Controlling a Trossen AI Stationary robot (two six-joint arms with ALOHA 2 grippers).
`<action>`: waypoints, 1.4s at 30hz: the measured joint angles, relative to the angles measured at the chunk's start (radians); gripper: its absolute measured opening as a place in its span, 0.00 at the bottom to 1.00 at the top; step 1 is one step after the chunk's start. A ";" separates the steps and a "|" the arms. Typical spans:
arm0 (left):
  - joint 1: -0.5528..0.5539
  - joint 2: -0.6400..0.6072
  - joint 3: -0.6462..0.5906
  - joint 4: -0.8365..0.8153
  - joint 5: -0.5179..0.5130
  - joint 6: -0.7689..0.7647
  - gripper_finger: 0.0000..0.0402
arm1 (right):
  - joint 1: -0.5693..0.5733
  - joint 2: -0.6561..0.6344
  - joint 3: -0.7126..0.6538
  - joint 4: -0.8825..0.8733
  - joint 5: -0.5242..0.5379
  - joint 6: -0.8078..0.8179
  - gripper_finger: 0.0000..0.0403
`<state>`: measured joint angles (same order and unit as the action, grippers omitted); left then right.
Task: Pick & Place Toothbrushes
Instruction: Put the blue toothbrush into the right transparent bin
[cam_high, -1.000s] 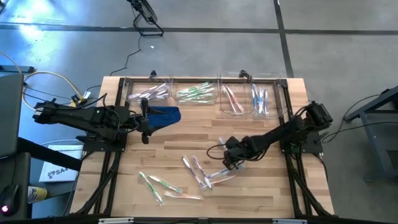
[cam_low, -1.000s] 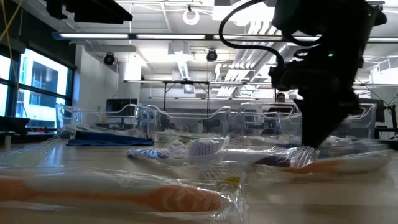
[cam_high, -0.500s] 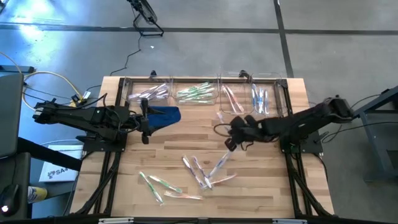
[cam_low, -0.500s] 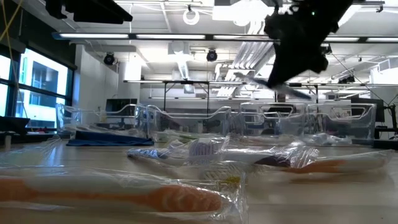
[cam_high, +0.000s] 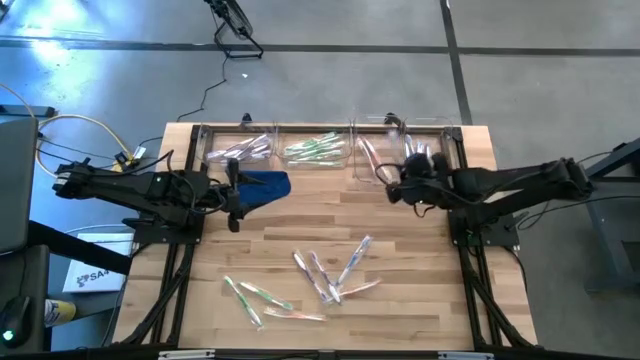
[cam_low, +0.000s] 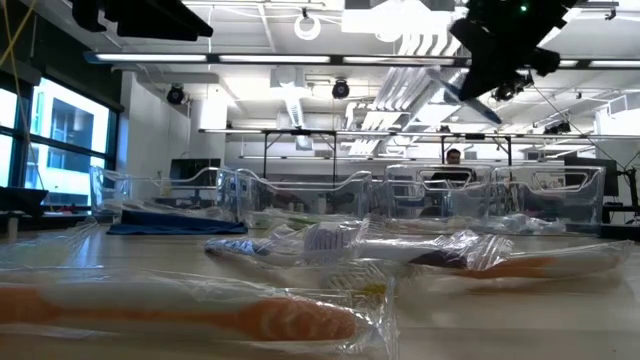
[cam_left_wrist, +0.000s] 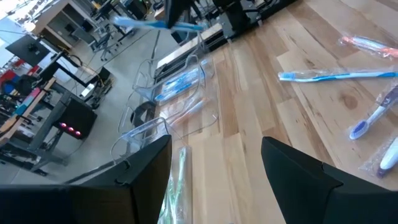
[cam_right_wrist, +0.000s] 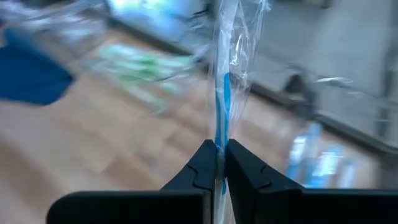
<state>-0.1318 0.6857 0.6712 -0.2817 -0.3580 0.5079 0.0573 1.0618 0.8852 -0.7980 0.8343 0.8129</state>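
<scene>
High view: wooden table (cam_high: 300, 225) on grey floor; clear bins (cam_high: 330, 150) along the far edge; loose toothbrushes (cam_high: 325, 275) near the front. My right pincer (cam_high: 405, 185) hangs over the bins.

Low view: open workshop behind; pincer (cam_low: 480, 85) aloft.

Right wrist: my fingers (cam_right_wrist: 208, 165) are clamped together on a wrapped blue toothbrush (cam_right_wrist: 224, 93), long axis straight out from them.

Left pincer (cam_high: 233, 200) waits, spread wide, by the blue cloth (cam_high: 265, 185).

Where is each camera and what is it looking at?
High: above, straight down on the table and both arms.
Low: at table height, across the toothbrushes; right gripper overhead.
Left wrist: past open left fingers at the bins.
Right wrist: right gripper pinching a blue toothbrush.
Shared: that brush, also in the left wrist view.
</scene>
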 joint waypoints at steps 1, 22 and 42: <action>0.000 0.005 0.000 0.000 0.000 -0.006 0.60 | -0.013 -0.008 0.000 -0.023 0.023 0.008 0.03; 0.000 0.058 0.000 0.001 -0.004 -0.020 0.60 | -0.411 0.122 0.000 -0.190 0.028 0.025 0.03; 0.000 0.059 0.000 -0.007 -0.003 -0.016 0.60 | -0.534 0.437 0.000 -0.178 -0.050 -0.043 0.04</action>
<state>-0.1314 0.7444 0.6712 -0.2889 -0.3614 0.4919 -0.4768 1.4988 0.8852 -0.9756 0.7839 0.7699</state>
